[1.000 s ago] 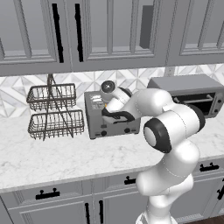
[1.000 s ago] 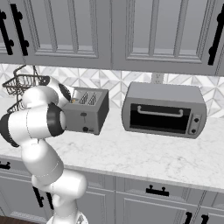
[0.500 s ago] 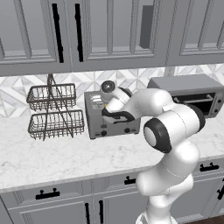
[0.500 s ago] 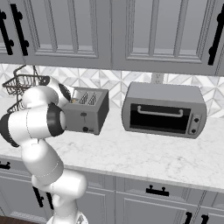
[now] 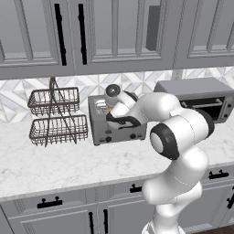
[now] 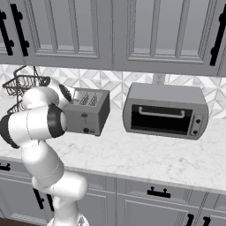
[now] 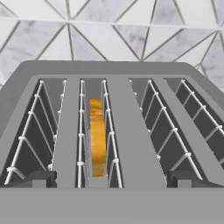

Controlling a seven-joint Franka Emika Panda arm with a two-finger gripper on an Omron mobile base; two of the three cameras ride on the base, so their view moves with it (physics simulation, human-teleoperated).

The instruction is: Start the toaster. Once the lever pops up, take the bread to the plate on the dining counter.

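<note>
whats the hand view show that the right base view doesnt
Hand view alone: the bread seen clearly as a golden slice standing on edge, sunk in the second slot from the left, with wire guides lining all four slots, and the two dark fingertips spread wide at the bottom, so the gripper is open above the slots.

Right base view alone: the toaster oven to the right, the wire basket behind the arm, the marble counter and the cabinets above.

Both: the bread, the toaster and the tiled backsplash behind it.
</note>
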